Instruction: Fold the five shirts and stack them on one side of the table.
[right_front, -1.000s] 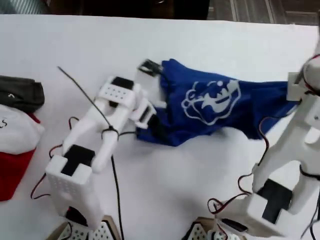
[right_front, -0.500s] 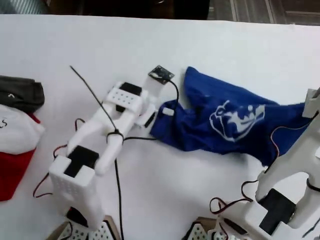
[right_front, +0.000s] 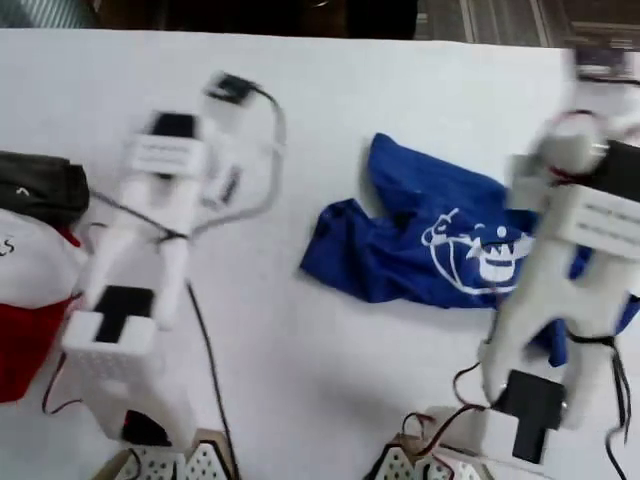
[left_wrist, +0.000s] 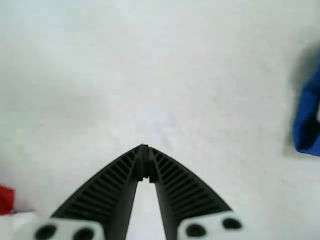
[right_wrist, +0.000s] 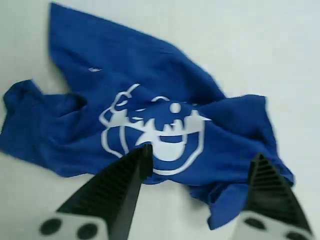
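On the white table, blue shirt lies crumpled right of centre. Right gripper hovers above it, spread wide, empty. Left gripper is pinched together over bare tabletop, holding nothing.

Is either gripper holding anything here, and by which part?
Nothing is held. The left gripper is shut on nothing over the table; the right gripper is open above the blue shirt.

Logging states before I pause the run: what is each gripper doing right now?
Left gripper: closed, holding nothing.
Right gripper: open, over the blue shirt, holding nothing.
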